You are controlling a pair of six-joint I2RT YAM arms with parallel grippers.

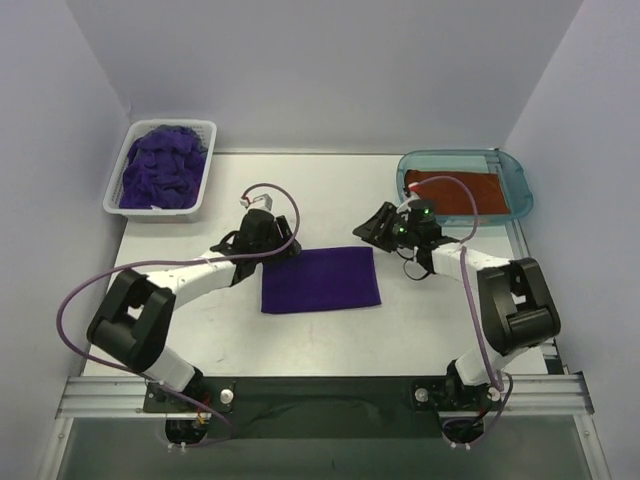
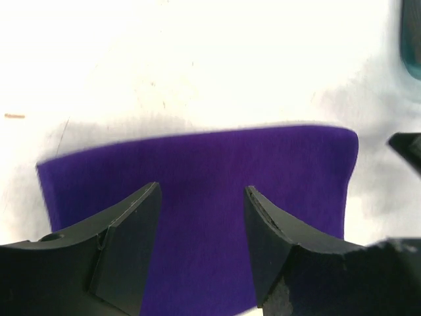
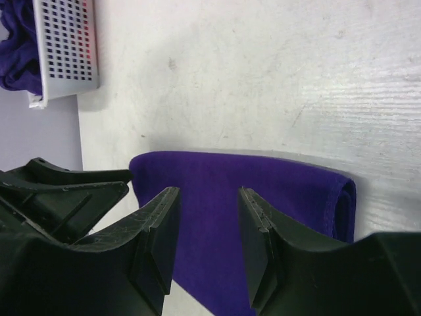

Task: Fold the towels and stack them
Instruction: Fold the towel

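From above, a folded purple towel lies flat on the white bench, roughly midway between the two arms. The left pincer sits at the towel's far left corner and the right pincer just off its far right corner. In this view I cannot tell how wide either one stands. At the far left corner of the bench a white slotted basket holds a rumpled heap of purple towels. At the far right a teal tray holds a rust-orange towel laid flat.

The left wrist camera looks down over the folded purple towel, which fills the lower middle of the picture. Its far edge runs straight across the pale bench and its right corner is rounded. The left pincer is released. Its two black fingers stand apart with only purple cloth showing in the gap beneath, and nothing is pinched between them. A sliver of the teal tray shows at the upper right edge.

The right wrist camera sees the same towel from the other side, with its folded edge showing as a doubled layer at the right end. The right pincer is also released. Its fingers are parted over the cloth and nothing is clamped. The white basket with its purple heap sits in the upper left corner, well apart from the folded towel.
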